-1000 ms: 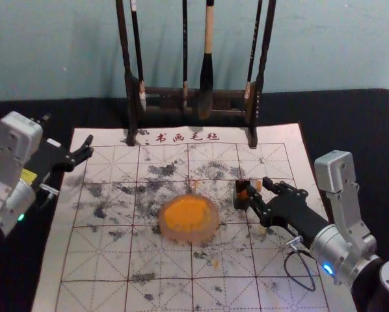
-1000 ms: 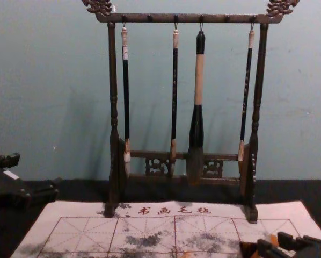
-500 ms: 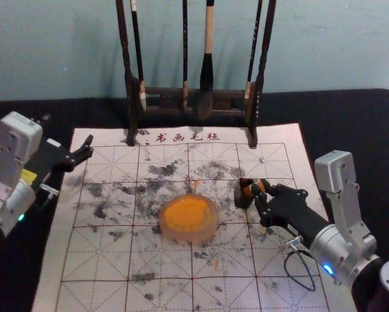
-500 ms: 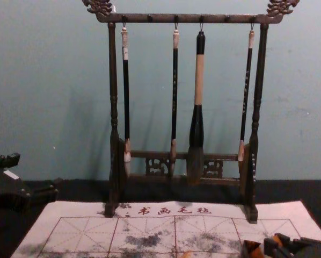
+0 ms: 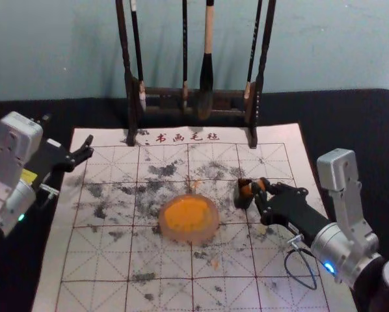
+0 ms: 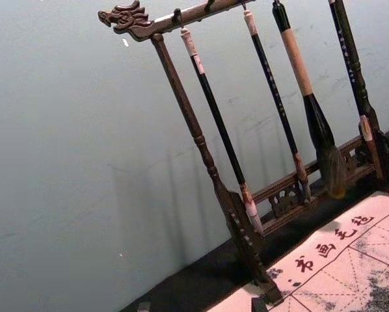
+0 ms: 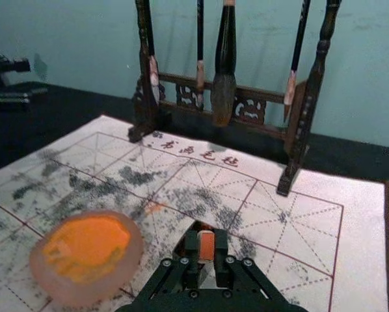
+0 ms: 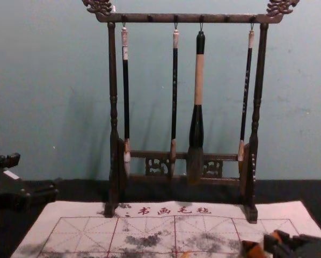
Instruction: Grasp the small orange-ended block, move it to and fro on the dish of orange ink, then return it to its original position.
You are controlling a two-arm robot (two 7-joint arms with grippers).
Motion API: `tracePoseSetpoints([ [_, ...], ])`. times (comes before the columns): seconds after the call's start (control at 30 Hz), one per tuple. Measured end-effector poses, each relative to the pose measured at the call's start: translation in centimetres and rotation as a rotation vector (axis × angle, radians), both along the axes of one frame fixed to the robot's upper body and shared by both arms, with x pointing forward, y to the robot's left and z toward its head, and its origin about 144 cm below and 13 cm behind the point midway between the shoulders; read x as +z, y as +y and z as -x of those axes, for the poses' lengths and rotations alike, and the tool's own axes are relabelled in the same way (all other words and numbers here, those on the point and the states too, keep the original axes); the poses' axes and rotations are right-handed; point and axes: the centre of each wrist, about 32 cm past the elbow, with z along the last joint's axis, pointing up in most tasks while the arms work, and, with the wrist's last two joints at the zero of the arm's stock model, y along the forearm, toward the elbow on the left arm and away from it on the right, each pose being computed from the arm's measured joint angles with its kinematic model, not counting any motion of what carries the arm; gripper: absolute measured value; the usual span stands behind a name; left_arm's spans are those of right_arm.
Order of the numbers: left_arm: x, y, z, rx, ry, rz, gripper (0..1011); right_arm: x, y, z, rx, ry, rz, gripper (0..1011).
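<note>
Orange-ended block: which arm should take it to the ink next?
Likely right: the right gripper grips the block, near the ink dish; the left gripper hangs open across the mat.

Backed by a plain blue-green wall [image 5: 64, 39], faintly scuffed and softly shadowed behind the rack; bounded below by a black table surface [image 5: 370, 130]; furnished with a dark wooden brush rack [image 8: 150, 18], upright before the wall, with turned posts, pierced lower panels and carved dragon-headed ends; hung with four brushes [image 8: 198, 80], tips down; covered nearer by a pale gridded mat [image 5: 54, 286], stained grey-black, lettered in dark red along the far edge.
</note>
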Motion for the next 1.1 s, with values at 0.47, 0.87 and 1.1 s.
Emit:
tracePoseSetpoints([
  [0.47,0.0,0.0,0.0,0.0,0.0,0.0,1001,2.6,-0.5,-0.6,0.039,0.006,-0.024,136],
  [0.87,0.0,0.0,0.0,0.0,0.0,0.0,1001,6.1,-2.3,-1.9,0.131,-0.063,0.045,136],
  [1.1,0.0,0.0,0.0,0.0,0.0,0.0,1002,7.2,-3.0,-3.9,0.249,-0.105,0.099,136],
])
